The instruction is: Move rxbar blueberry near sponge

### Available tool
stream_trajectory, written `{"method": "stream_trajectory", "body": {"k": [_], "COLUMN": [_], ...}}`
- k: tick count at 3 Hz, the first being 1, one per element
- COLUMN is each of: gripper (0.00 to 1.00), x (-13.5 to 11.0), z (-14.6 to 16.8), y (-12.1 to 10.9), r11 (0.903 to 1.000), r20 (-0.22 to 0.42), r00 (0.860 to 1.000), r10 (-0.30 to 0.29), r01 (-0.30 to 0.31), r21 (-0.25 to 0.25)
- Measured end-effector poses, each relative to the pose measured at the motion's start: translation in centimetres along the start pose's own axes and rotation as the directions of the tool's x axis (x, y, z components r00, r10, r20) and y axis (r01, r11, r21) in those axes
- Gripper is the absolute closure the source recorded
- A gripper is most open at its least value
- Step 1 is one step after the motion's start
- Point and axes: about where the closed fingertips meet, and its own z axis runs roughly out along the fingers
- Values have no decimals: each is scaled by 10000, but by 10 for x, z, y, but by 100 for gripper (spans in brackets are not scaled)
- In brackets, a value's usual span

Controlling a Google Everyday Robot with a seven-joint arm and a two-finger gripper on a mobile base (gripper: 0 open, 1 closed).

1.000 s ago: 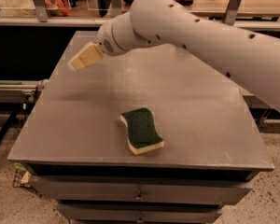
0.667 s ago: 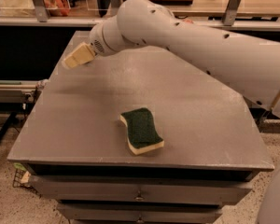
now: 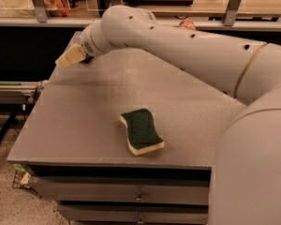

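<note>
The sponge [image 3: 141, 131], with a dark green top and a pale yellow base, lies flat on the grey table [image 3: 75, 121], a little in front of its middle. My gripper [image 3: 71, 56], a tan tip on the white arm [image 3: 178, 46], hovers over the table's far left corner, well away from the sponge. The rxbar blueberry is not visible; the arm covers much of the table's back and right.
A red object [image 3: 187, 24] peeks out behind the arm at the table's back edge. A shelf with metal posts [image 3: 37, 3] runs behind the table. Drawers [image 3: 131, 193] sit below the tabletop. A conveyor-like rail [image 3: 14, 90] lies on the left.
The gripper has shifted slightly left towards the table's far left corner. The arm has swung nearer the camera and now fills the right side. The sponge has not moved.
</note>
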Motion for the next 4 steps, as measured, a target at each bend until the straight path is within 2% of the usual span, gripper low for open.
{"method": "stream_trajectory", "body": {"k": [1,2,3,4], "gripper": [0,0,0,0], "x": [13,32,42,51], "z": [25,35,41,49], "y": [-8,-28,-46,-61], "r11": [9997,9982,9960,9920], "r20": [-442,-766,-822,-862], "r00": [9989,9971,9959,9917], "r10": [-167,42,367,958], "r01": [176,4,-298,-880], "r21": [193,600,837,900]}}
